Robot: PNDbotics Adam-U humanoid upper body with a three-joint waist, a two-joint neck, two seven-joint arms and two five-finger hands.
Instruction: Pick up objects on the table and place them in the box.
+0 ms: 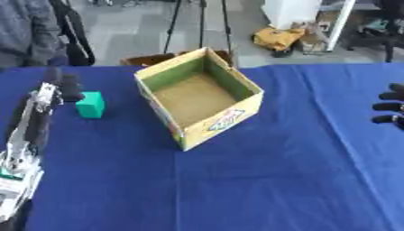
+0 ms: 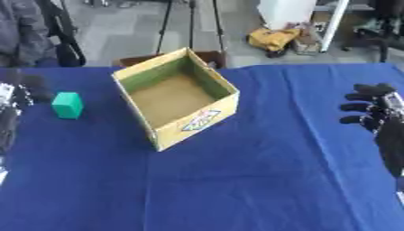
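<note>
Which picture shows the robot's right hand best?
The right eye view. There the right robot hand shows with its fingers, wrist and part of the arm over the blue table. The left eye view shows only dark fingertips at its right edge.

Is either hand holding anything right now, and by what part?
Nothing held. Left hand sits beside the green block, not gripping it; right hand is empty.
</note>
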